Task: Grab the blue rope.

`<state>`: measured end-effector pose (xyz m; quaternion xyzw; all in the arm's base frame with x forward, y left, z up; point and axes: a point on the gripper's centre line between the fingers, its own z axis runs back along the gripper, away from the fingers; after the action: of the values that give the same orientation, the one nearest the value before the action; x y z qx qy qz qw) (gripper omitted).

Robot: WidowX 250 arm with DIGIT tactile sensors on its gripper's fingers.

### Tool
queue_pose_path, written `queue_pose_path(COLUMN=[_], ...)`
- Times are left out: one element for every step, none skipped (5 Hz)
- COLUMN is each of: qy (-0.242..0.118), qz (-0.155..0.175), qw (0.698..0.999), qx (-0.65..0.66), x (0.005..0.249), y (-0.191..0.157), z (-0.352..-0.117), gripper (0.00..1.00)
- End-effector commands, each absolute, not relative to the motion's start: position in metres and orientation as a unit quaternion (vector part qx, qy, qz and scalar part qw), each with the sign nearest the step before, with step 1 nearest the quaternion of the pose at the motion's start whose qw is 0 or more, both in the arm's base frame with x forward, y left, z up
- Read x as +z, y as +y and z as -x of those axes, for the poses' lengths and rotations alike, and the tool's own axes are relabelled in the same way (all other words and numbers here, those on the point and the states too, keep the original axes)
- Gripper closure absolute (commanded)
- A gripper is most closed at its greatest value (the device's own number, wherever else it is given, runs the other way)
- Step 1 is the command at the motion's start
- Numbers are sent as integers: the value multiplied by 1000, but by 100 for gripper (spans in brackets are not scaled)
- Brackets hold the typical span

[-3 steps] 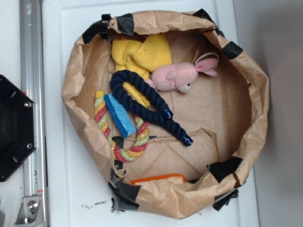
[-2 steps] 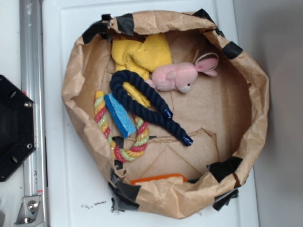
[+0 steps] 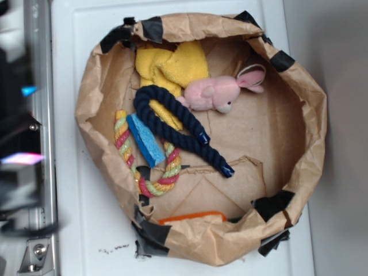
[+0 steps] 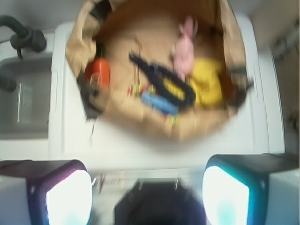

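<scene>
Arm (image 3: 20, 144) just swung into view at left, blurred. Gripper (image 4: 147, 197) wide open, empty. Rope (image 3: 172, 126) lies untouched in bag (image 3: 310, 115), beside bunny (image 3: 215, 92). Approach starting.

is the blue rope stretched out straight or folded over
Folded over. The blue rope bends into a U-shaped loop beside the yellow cloth, and both capped ends lie close together, pointing the same way.

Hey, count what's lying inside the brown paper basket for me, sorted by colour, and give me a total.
Yellow: 1, crumpled yellow cloth
Pink: 1, pink plush bunny
Navy: 1, thick navy twisted rope
Light blue: 1, flat light-blue sponge block
Multicolour: 1, pink-yellow-green striped rope ring
Orange: 1, orange object by the near wall
Total: 6
</scene>
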<state>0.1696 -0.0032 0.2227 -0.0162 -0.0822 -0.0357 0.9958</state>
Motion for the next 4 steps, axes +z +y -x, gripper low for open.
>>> queue_pose_path(qy=[-109, -62, 2, 69], qz=[6, 12, 13, 56], qw=[991, 988, 979, 964], qx=[-82, -141, -203, -251], x=[170, 117, 64, 21], y=[7, -4, -25, -39], z=[-253, -279, -275, -260], gripper=[0, 0, 0, 0])
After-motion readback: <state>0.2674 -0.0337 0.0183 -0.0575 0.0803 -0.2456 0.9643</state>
